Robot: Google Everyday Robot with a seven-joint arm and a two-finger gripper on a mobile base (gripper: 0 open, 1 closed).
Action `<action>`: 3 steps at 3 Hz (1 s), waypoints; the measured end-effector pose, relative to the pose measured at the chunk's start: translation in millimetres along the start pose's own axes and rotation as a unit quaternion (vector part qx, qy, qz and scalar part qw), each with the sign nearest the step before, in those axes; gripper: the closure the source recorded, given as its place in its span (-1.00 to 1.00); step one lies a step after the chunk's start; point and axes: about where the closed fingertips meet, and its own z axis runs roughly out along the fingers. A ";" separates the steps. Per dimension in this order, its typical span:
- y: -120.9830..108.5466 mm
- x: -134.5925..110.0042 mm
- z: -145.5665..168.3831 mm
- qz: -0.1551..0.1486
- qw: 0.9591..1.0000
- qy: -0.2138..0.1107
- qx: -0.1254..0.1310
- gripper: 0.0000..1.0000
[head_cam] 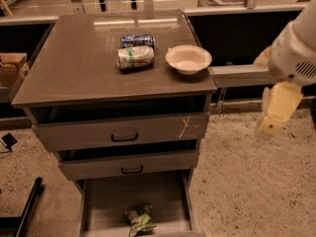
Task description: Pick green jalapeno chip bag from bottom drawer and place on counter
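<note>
The green jalapeno chip bag (140,219) lies crumpled on the grey floor of the open bottom drawer (106,201), near its front middle. The counter (74,68) is the brown-grey top of the drawer cabinet. My gripper (274,111), cream and white, hangs in the air at the right edge of the view. It is to the right of the cabinet, higher than the counter, far above and to the right of the bag. It holds nothing that I can see.
On the counter lie a green-and-white can (135,57), a blue can (138,40) behind it, and a white bowl (188,59) to their right. The two upper drawers (123,131) stand slightly open. A black bar (27,206) lies on the speckled floor at the left.
</note>
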 end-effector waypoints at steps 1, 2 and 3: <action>20.9 -5.9 93.1 0.024 0.996 -0.023 -0.086 -1.00; 60.3 -11.5 172.5 0.032 0.990 -0.037 -0.136 -1.00; 90.5 -4.6 209.1 0.031 0.986 -0.025 -0.164 -1.00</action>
